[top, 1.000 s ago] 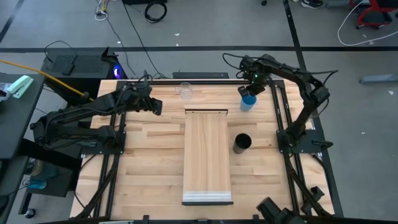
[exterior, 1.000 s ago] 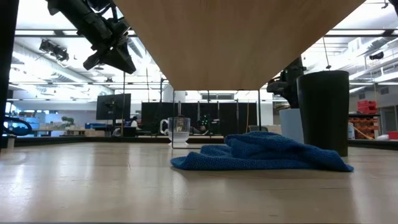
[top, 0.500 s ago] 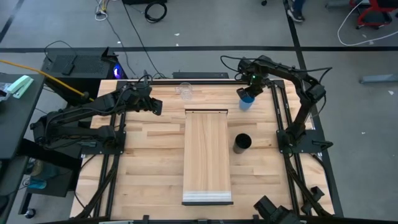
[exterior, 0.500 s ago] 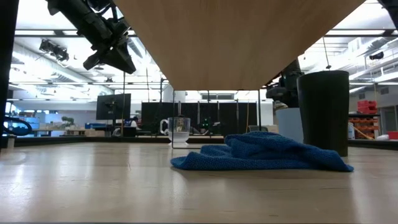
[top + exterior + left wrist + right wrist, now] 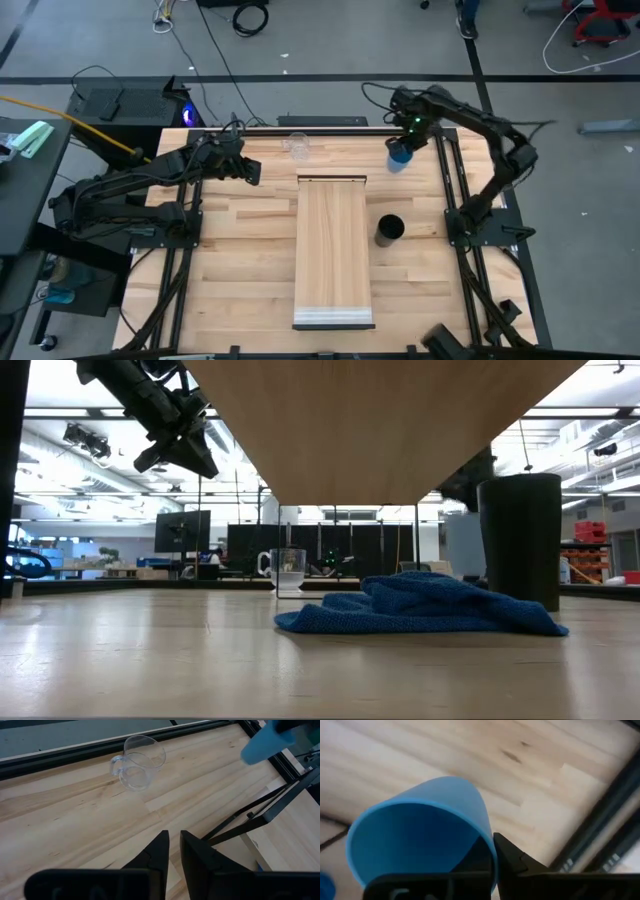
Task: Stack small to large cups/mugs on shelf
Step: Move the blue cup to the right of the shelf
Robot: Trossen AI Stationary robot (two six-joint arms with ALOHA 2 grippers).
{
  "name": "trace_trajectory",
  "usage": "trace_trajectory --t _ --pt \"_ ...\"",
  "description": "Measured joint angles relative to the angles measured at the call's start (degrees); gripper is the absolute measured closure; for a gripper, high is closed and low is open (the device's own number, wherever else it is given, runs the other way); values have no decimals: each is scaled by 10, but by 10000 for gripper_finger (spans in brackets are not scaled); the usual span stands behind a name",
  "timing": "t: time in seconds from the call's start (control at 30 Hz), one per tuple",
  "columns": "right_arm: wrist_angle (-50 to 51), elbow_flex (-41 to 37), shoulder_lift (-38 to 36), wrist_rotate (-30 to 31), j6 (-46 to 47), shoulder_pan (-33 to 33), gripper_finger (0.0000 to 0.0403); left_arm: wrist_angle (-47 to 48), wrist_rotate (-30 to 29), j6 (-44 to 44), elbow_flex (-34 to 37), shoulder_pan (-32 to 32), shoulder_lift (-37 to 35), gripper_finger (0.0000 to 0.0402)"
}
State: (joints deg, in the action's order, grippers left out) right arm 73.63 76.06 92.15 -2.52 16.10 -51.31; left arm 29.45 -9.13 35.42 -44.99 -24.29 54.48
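Note:
My right gripper (image 5: 404, 143) is over the table's far right part, shut on the bright blue cup (image 5: 398, 156), which also shows tilted in the left wrist view (image 5: 267, 742). The small clear cup (image 5: 297, 146), with a handle (image 5: 116, 764), stands on its base near the far edge. The black cup (image 5: 389, 230) stands upright on the table right of the shelf (image 5: 333, 250), a long light-wood board raised above the table. My left gripper (image 5: 248, 170) waits slightly open in the air left of the shelf's far end, and the clear cup lies ahead of it (image 5: 174, 845). My right gripper holds the blue cup by its rim (image 5: 489, 851), one finger (image 5: 512, 862) outside the wall and the other, it seems, inside the mouth. The fingers come from above. The cup is lifted clear of the table and tilted, its open mouth (image 5: 415, 845) toward the wrist camera.
A crumpled blue cloth (image 5: 420, 605) lies on the table under the shelf, next to the black cup (image 5: 520, 540). Black frame rails (image 5: 447, 190) run along the table's right and left sides. Bare wood lies left of the shelf (image 5: 250, 260).
My right gripper has risen and moved a little toward the far edge, taking the blue cup up off the table and tipping it. The left arm, the clear cup and the black cup have kept still.

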Motion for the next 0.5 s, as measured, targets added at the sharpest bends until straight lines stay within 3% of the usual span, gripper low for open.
trace_trajectory --t 0.23,0.5 --pt "170 26 -133 12 -4 38 398 0 0 0 0 0 0 349" --pt "164 22 -323 -54 139 172 400 0 0 1 0 0 0 356"
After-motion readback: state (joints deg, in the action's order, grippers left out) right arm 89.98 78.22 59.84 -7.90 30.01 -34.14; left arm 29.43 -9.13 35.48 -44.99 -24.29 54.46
